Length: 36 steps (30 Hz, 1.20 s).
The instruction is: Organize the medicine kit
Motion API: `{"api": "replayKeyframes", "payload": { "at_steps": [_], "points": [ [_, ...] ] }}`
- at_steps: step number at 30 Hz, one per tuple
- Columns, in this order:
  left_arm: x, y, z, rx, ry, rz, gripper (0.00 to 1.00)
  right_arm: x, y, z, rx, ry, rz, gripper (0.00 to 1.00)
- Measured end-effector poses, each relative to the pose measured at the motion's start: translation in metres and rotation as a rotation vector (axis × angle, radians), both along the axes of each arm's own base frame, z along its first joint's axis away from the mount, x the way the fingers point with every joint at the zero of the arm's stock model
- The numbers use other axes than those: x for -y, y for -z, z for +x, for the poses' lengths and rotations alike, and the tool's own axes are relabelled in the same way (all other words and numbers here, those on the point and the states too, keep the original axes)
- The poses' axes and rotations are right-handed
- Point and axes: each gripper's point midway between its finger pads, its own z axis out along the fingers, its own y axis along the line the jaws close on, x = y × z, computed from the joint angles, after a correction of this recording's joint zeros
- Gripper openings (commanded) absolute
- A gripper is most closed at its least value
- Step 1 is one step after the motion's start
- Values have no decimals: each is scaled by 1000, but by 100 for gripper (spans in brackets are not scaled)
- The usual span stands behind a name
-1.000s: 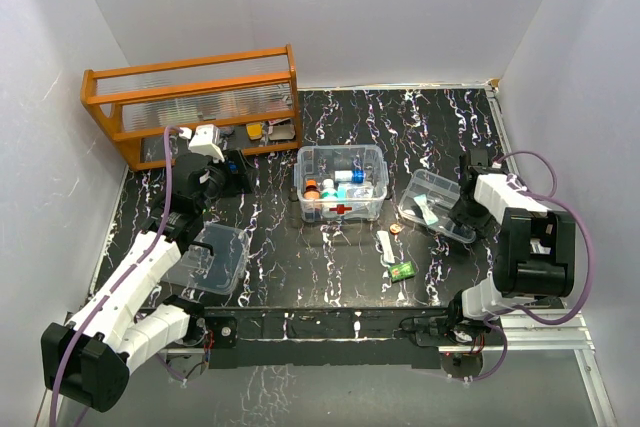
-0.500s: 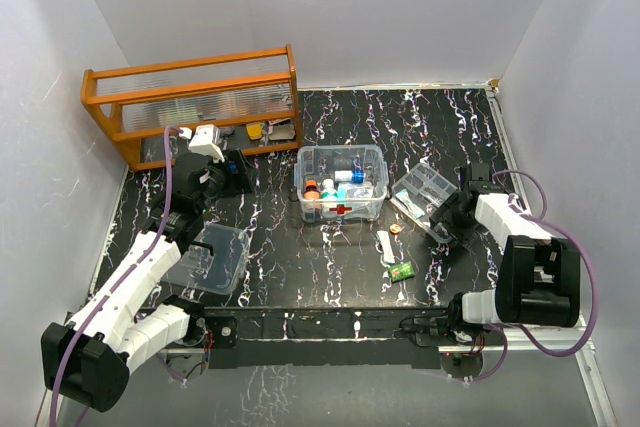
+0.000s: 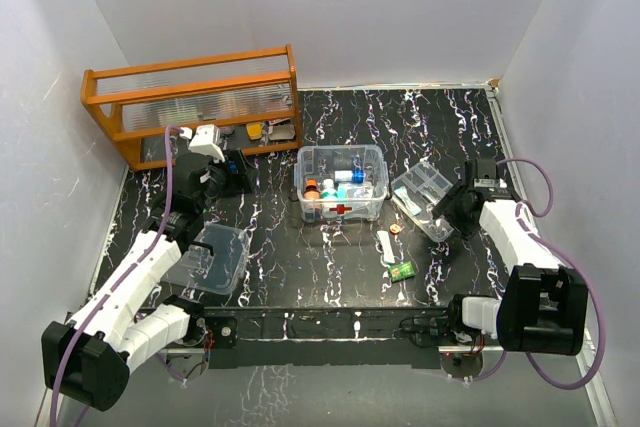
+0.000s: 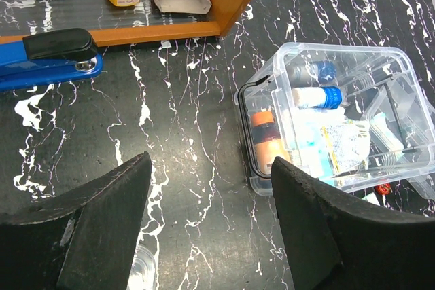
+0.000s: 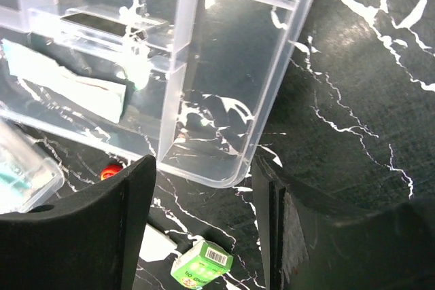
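The open medicine kit (image 3: 340,187) stands at the counter's centre, long axis parallel to the near edge, just left of the right tool (image 5: 204,168), whose spread jaws straddle a corner of the divider tray (image 5: 224,120); the left tool (image 4: 212,164), likewise spread, hovers opposite.

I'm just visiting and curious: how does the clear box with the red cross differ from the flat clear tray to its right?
The box is deep and packed with bottles; the tray is shallow, divided into compartments, holding little but a pale packet. The box bears a red cross; the tray shows no mark. The box sits straight; the tray lies at an angle. Both are clear plastic.
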Motion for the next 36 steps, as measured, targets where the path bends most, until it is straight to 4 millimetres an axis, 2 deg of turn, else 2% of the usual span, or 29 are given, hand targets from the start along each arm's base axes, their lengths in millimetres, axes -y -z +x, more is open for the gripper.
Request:
{"api": "replayKeyframes", "payload": {
  "at_steps": [10,14,19,21,36],
  "points": [
    [-1,2,2,-10,-21,-8,70,-34,-33,6,148,-200,61,55],
    [0,0,3,-2,-34,-35,70,-64,-37,4,196,-309,94,55],
    [0,1,1,-1,-36,-53,70,-112,-26,-14,183,-459,135,54],
    [0,-1,1,5,-35,-59,70,-120,-21,-19,179,-488,138,52],
    [5,-10,2,45,-17,-89,71,-142,18,-40,136,-558,196,48]
  ]
}}
